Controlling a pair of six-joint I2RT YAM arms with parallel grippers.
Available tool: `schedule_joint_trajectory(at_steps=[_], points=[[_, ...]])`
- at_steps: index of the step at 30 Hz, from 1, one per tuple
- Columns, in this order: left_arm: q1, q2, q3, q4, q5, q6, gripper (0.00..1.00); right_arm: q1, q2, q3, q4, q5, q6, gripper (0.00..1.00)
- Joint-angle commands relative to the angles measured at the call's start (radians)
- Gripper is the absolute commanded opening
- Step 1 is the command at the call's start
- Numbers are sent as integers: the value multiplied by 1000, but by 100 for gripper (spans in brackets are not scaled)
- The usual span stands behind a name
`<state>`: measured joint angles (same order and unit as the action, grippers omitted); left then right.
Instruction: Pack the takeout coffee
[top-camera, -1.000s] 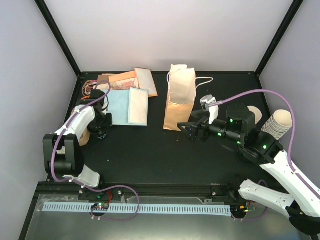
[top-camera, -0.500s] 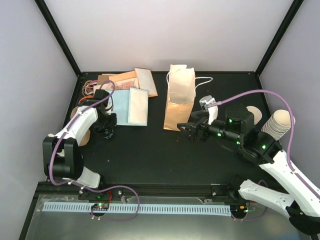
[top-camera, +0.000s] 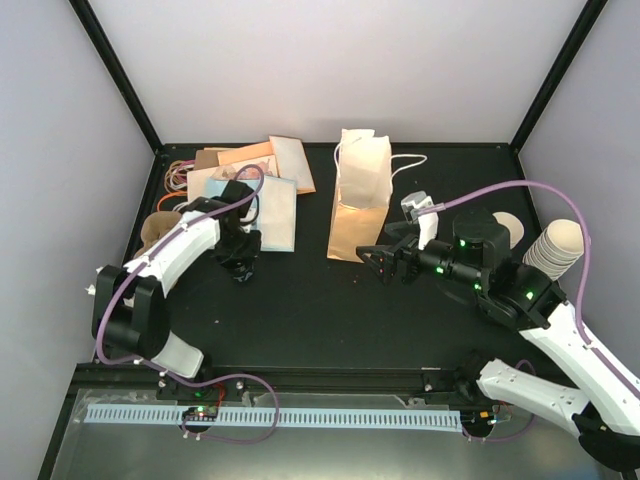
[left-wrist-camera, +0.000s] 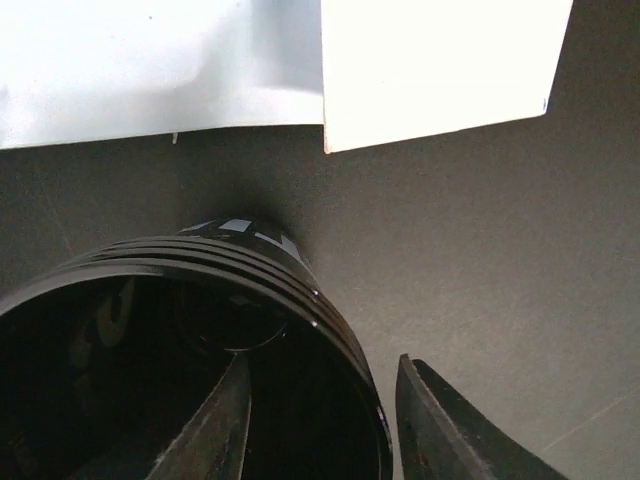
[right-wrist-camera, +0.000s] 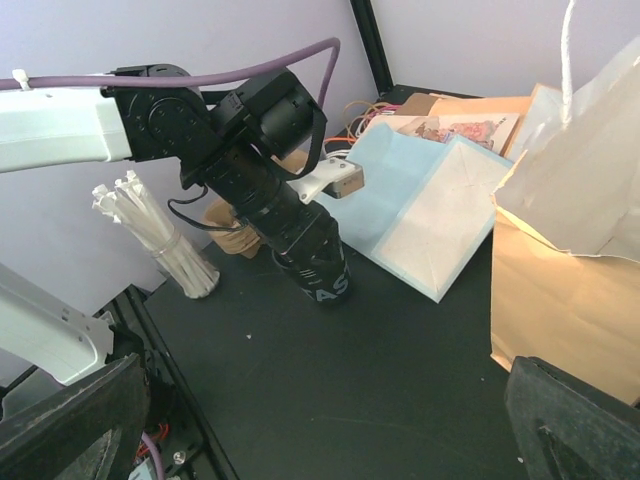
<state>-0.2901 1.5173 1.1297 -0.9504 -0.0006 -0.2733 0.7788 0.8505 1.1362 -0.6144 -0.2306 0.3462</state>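
A matte black surface (top-camera: 300, 320) sits inside a booth of plain, pale lilac-grey walls (top-camera: 330, 60); slim black struts (top-camera: 112, 70) run up the two back corners. The light is soft and even; a brushed metal ledge (top-camera: 340, 455) borders the near edge.

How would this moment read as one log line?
left gripper: astride coffee cup rim, grip unclear | right gripper: open, empty, by paper bag | coffee cup: on table, not bagged

Soft, even light is falling from above, leaving faint shadows on the black surface (top-camera: 300, 320). Close-up, the takeout coffee (left-wrist-camera: 250, 265) is showing thin glints on its dark rim while pale envelopes (left-wrist-camera: 430, 70) are washing out to white.
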Motion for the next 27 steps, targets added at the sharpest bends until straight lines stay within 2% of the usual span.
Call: schedule_joint_trajectory(at_steps=[1, 7, 13, 16, 21, 27], points=[[-18, -10, 59, -34, -31, -27, 48, 5, -23, -13, -9, 32, 4, 100], [-21, -74, 131, -104, -40, -20, 58, 5, -21, -16, -6, 32, 3, 100], [9, -127, 214, -178, -192, 7, 70, 5, -14, -8, -7, 36, -7, 100], [95, -146, 221, -174, -218, 14, 71, 5, -16, -5, -11, 39, -10, 100], [282, -158, 172, -67, -172, 22, 68, 5, -22, -5, -27, 46, -20, 100], [429, -73, 169, 20, -155, 56, 64, 5, -63, -77, -2, 51, -17, 100]])
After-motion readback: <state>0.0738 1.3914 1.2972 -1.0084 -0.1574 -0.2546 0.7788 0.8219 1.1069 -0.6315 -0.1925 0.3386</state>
